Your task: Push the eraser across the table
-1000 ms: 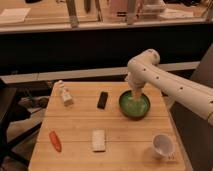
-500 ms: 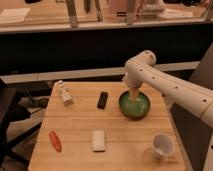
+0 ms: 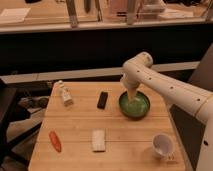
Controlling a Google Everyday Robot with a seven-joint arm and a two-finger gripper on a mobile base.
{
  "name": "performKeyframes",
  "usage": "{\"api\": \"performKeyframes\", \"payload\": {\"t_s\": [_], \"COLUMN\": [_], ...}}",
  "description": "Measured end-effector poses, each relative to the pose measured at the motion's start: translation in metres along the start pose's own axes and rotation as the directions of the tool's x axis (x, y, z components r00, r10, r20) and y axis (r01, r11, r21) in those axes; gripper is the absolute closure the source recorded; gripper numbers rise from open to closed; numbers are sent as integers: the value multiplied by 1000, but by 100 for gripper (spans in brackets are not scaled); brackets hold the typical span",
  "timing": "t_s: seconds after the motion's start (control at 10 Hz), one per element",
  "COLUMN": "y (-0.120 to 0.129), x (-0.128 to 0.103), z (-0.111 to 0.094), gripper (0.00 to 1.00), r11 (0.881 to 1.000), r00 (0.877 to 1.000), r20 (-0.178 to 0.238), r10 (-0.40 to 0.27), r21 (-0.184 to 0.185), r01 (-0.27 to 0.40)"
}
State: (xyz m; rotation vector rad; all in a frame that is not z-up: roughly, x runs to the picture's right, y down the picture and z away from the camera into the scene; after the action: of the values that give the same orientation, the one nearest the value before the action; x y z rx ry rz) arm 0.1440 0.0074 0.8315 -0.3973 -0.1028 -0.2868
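The eraser (image 3: 102, 100), a small flat black block, lies on the light wooden table (image 3: 75, 125) near its far middle. The white arm comes in from the right and bends down. My gripper (image 3: 131, 96) hangs over the green bowl (image 3: 135, 106), just to the right of the eraser and apart from it. The gripper's lower end blends with the bowl's inside.
A pale whitish block (image 3: 98, 140) lies near the front middle. An orange carrot-like piece (image 3: 54, 140) lies front left. A small pale bottle (image 3: 64, 93) lies at the far left. A white cup (image 3: 163, 145) stands front right. A dark counter runs behind the table.
The arm's elbow has shifted slightly left above the green bowl. The eraser and the other objects have not moved.
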Motion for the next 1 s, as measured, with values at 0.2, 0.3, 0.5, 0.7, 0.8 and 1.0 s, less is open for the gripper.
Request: {"api": "performKeyframes", "payload": {"t_s": [0.2, 0.3, 0.5, 0.7, 0.8, 1.0], "y": [-2, -2, -4, -5, -6, -7], "x": [-2, -3, -5, -7, -8, -10], "z": [4, 7, 12, 16, 19, 24], "gripper": [20, 20, 20, 20, 20, 20], "r11": [1000, 1000, 1000, 1000, 1000, 1000], "r00": [1000, 1000, 1000, 1000, 1000, 1000], "r20": [1, 0, -2, -4, -4, -5], "r10": [-1, -2, -3, -3, -3, -3], "r21": [1, 1, 0, -1, -2, -5], "r01": [1, 2, 3, 3, 3, 3]}}
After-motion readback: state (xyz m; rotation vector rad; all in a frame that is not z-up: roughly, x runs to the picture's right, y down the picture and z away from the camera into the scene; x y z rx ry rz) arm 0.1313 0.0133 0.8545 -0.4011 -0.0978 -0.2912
